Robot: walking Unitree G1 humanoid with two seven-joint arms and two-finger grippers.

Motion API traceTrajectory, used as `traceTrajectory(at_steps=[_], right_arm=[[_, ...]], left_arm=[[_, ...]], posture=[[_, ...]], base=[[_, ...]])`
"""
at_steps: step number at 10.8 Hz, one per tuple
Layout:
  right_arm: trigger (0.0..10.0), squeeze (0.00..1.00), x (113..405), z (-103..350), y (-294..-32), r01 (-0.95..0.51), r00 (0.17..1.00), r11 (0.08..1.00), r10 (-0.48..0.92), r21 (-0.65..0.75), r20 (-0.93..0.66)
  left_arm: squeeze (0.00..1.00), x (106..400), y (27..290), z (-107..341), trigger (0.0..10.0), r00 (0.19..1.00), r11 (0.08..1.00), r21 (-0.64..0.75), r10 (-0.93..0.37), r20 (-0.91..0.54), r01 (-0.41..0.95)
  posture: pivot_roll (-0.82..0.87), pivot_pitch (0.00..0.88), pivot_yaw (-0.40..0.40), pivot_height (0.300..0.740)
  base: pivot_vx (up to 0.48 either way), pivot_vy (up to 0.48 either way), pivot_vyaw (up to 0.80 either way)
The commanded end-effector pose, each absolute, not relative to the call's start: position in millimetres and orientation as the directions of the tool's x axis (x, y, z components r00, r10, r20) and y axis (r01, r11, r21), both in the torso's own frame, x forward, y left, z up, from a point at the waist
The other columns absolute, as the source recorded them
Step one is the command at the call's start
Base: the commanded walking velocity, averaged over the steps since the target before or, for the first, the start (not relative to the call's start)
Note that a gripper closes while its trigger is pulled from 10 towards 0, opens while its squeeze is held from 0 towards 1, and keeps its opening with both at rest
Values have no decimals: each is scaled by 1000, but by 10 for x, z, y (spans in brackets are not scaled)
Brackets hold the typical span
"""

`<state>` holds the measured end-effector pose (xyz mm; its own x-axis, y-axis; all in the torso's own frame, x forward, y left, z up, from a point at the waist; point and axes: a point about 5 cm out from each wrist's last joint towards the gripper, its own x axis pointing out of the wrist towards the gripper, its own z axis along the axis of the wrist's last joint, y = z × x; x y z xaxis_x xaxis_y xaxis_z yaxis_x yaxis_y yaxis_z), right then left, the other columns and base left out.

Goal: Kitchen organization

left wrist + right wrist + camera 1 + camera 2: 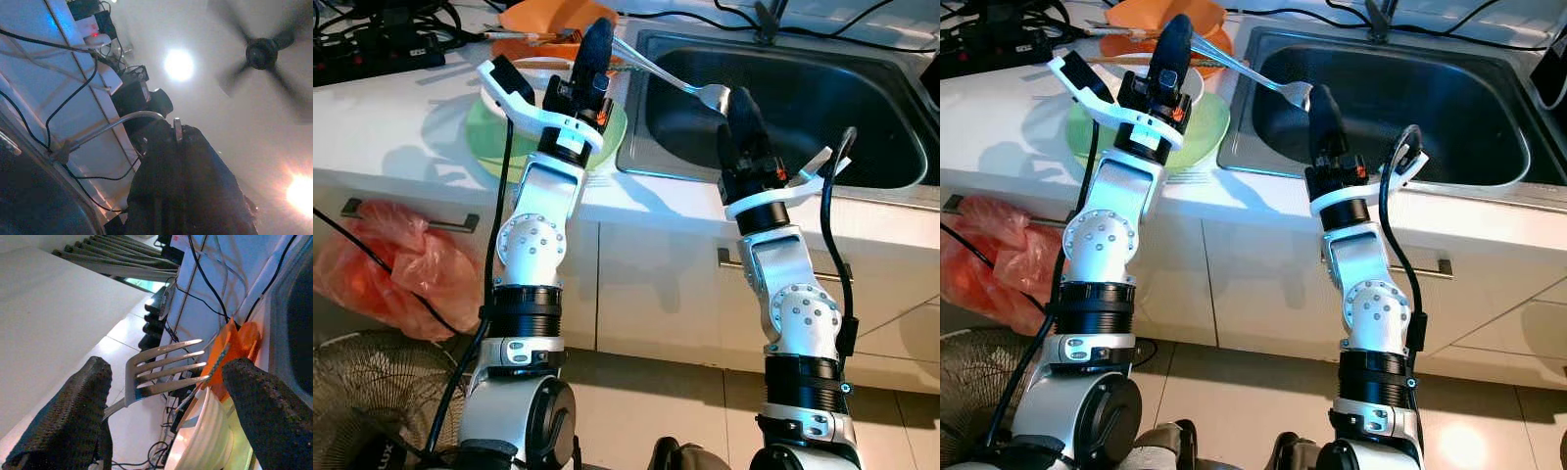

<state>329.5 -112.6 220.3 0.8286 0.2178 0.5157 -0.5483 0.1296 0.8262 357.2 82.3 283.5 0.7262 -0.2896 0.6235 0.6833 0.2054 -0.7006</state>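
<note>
Our left gripper (595, 44) is clenched on a fork (677, 78) above the green plate (494, 137) on the counter (382, 117); the fork reaches over the sink (803, 98); our right gripper (166, 396) stands spread, fingers either side of the tines.

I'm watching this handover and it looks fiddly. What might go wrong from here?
The left gripper holds the fork only at its handle end, so it may swing or slip into the sink below. The right gripper is open with the tines between its fingers; closing on the tines alone may give a weak grip. The left arm is raised over the green plate and white bowl and could knock them.
</note>
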Motion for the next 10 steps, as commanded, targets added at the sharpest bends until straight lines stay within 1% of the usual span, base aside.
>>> traceTrajectory(at_steps=[1,6,10], right_arm=[[10000,0,3263,2284,-971,-579,801,47,220,814,556],[10000,0,3257,2308,-964,-586,798,41,207,810,566],[10000,0,3270,2325,-1008,-584,803,46,175,810,569]], left_arm=[[0,3448,298,2753,10000,711,22,-750,-335,618,662],[0,3378,106,2676,10000,715,24,-772,-397,576,636],[0,3387,122,2558,10000,759,36,-814,-386,524,580]], posture=[[112,160,-43,740],[105,163,-35,740],[109,165,-37,740]], base=[[0,0,0],[0,0,0],[0,0,0]])
